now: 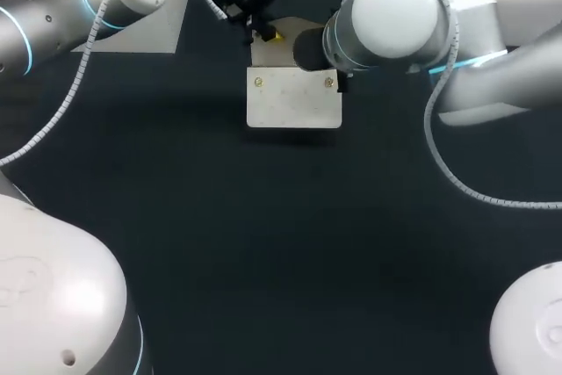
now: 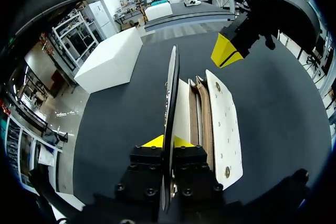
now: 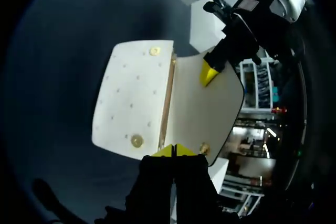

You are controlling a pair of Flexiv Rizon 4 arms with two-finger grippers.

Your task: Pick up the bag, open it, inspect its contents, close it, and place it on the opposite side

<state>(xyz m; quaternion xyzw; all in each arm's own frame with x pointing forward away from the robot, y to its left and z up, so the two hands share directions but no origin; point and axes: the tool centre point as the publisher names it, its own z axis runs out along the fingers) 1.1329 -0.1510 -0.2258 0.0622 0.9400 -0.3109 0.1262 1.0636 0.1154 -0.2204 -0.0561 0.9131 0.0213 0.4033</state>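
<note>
The cream handbag (image 1: pixel 294 101) is seen held up above the dark table (image 1: pixel 263 243), toward 12 o'clock from the table's middle, with its studded front panel (image 2: pixel 224 124) facing up. Its flap (image 2: pixel 170 93) is raised on edge and is clamped from both sides by the fingers of the left gripper (image 2: pixel 167 141), which stands at about 11 o'clock of the bag in the head view. Beside the raised flap the brown-lined compartments (image 2: pixel 198 111) are laid open; nothing can be made out inside them. The right gripper (image 3: pixel 174 151) is placed at about 1 o'clock of the bag, at the end of its mouth. Its yellow tips are drawn together with no gap, though whether a thin edge of the bag is pinched between them cannot be told.

The step in hand is judged to be the opening and inspection. It would be done well if the flap were gripped firmly and swung only as far as its fold allows, so that the body is not dragged or tipped. The mouth should be turned toward a camera, and the pockets might be parted gently by the right gripper. A slipping flap is thought the main risk, since it would likely drop shut over the opening.
</note>
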